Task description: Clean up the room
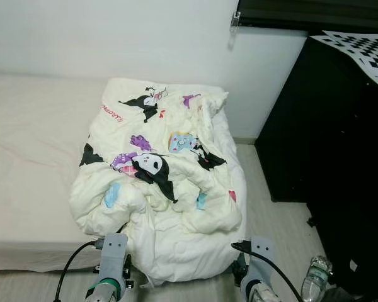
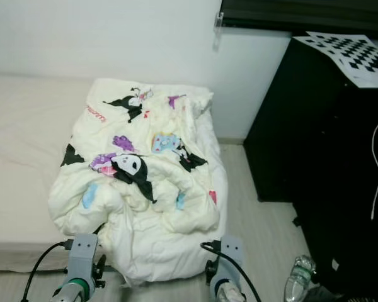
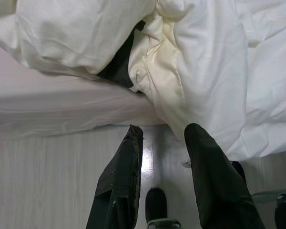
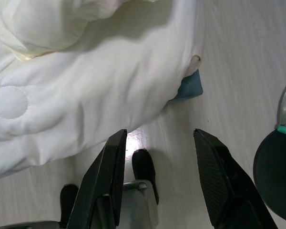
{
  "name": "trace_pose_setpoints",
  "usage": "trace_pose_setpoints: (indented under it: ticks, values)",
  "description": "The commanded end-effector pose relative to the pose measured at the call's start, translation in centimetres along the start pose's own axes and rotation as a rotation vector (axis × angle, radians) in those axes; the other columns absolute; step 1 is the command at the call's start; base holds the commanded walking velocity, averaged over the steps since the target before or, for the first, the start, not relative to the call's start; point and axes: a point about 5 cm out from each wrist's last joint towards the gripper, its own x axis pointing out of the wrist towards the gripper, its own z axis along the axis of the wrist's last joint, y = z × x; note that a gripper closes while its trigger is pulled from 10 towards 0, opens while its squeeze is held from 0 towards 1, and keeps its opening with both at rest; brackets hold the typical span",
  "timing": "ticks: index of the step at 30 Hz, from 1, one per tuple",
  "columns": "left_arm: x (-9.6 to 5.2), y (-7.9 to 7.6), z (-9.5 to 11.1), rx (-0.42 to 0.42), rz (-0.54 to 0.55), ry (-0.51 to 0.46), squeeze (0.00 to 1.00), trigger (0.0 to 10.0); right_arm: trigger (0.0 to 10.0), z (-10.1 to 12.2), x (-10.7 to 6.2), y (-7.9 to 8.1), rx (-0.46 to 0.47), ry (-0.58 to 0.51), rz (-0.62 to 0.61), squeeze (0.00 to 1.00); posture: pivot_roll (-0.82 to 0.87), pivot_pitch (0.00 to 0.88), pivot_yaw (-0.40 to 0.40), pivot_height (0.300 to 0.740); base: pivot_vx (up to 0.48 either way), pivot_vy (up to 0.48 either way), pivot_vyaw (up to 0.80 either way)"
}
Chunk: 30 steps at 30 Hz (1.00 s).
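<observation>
**Rumpled Quilt Awaits Robot at Bedside**

A cartoon-print quilt [image 1: 160,189] lies bunched on the bed [image 1: 31,157], its lower edge spilling over the mattress toward the floor [image 4: 229,62]. The left gripper [image 3: 163,131] hangs with jaws moderately parted and empty, the overhanging fabric just beyond their tips. The right gripper [image 4: 159,133] holds its jaws wider, also empty, with the quilt's hem ahead. Risk, by judgement: a shallow pinch may catch one layer only and slip, and a plastic bottle [image 1: 315,277] beside the right jaws could be knocked over.
</observation>
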Motion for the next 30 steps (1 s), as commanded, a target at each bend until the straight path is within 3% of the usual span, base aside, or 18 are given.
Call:
trace_pose_setpoints:
  ticks: [1,6,16,30]
  values:
    - [-0.55,-0.04,-1.35,0.01,-0.01,0.036,0.0,10.0,10.0,-0.89,-0.25,-0.13,0.005,0.03,-0.009,0.0,-0.01,0.0,0.012,0.74,0.0,0.0,0.0]
    - [-0.69,-0.06,-1.72,0.01,-0.006,0.051,0.0,10.0,10.0,-0.81,-0.23,-0.56,0.056,0.028,-0.036,0.0,0.0,0.0,0.007,0.74,0.0,0.0,0.0]
    - [-0.25,0.56,-0.95,0.006,0.014,0.042,0.0,10.0,10.0,-0.63,-0.16,-0.44,0.04,0.027,-0.032,0.0,-0.01,0.0,0.009,0.74,0.0,0.0,0.0]
    - [-0.35,-0.16,-1.12,0.004,-0.001,0.049,0.0,10.0,10.0,-0.7,-0.18,-0.51,0.043,0.028,-0.034,0.0,-0.01,0.0,0.01,0.74,0.0,0.0,0.0]
